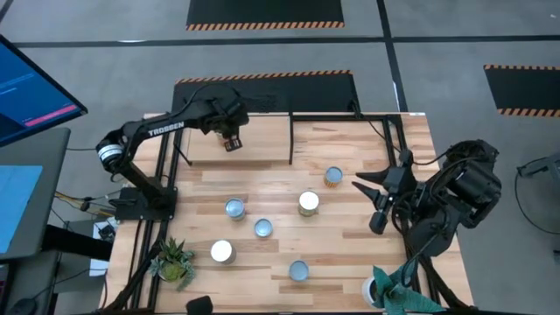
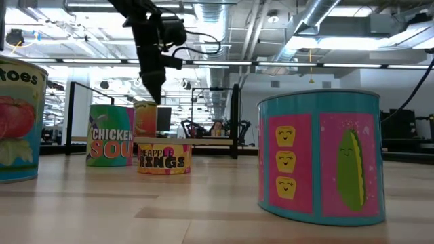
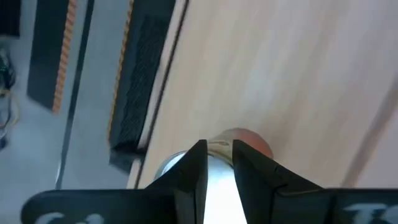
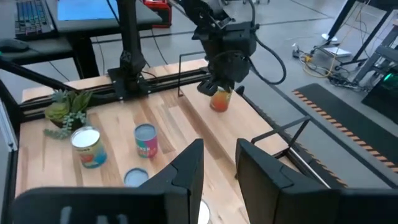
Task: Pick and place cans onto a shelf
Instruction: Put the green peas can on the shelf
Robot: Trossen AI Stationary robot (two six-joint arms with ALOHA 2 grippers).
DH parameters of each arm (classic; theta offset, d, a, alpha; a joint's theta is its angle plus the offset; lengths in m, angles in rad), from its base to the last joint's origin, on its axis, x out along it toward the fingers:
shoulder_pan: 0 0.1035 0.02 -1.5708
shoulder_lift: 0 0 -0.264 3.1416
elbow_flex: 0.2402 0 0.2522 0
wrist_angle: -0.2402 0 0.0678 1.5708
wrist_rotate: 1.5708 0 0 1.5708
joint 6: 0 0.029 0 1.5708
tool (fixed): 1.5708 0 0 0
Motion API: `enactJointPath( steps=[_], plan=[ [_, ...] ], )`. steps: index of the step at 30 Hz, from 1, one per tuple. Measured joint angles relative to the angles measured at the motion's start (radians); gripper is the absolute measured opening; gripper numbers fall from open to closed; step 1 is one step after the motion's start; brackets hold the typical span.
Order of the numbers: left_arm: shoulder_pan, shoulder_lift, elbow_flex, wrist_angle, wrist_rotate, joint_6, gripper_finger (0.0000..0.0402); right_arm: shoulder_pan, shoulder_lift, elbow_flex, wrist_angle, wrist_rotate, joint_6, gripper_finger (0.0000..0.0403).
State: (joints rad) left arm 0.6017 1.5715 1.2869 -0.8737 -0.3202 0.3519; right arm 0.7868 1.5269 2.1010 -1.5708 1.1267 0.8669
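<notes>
Right wrist view: orange can [image 4: 219,99] beside left gripper's [image 4: 217,88] jaws, on shelf [image 4: 239,134].

Rectangular light wood shelf [image 1: 262,144] in a thin black frame, set along the tabletop's far edge toward the left corner. On its left part, upright orange-labelled tin [image 4: 220,101], beside the left gripper [image 4: 217,88]. Six more small tins upright on the tabletop:
- orange-sided tin [image 1: 332,176] nearest the right edge
- bright-topped tin [image 1: 308,203] mid-table
- pale-blue-topped tin [image 1: 234,208]
- second blue-topped tin [image 1: 263,228]
- shiny-topped tin [image 1: 222,252] toward the near left corner
- silver-topped tin [image 1: 298,270] near the front edge
</notes>
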Motion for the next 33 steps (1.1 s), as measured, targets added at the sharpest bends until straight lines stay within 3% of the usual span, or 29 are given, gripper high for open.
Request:
enactJointPath(
  steps=[14,19,21,25,33],
  plan=[
    [0.074,-0.053,0.000,-0.199,-0.143,0.002,0.0062,0.001,0.000,0.000,0.000,0.000,-0.001,0.0116],
    [0.100,-0.107,-0.001,-0.201,-0.156,-0.008,0.0062,0.003,0.000,0.000,0.000,-0.001,-0.003,0.0116],
    [0.098,-0.143,-0.001,-0.174,-0.116,-0.029,0.0062,0.003,0.000,0.000,0.000,-0.001,-0.009,0.0116],
    [0.086,-0.202,0.001,-0.058,0.092,-0.064,0.0062,0.003,0.000,0.000,0.000,-0.001,-0.012,0.0116],
    [0.075,-0.093,0.000,-0.047,0.115,-0.058,0.0062,0.002,-0.001,0.000,0.000,-0.001,-0.011,0.0116]
  ],
)
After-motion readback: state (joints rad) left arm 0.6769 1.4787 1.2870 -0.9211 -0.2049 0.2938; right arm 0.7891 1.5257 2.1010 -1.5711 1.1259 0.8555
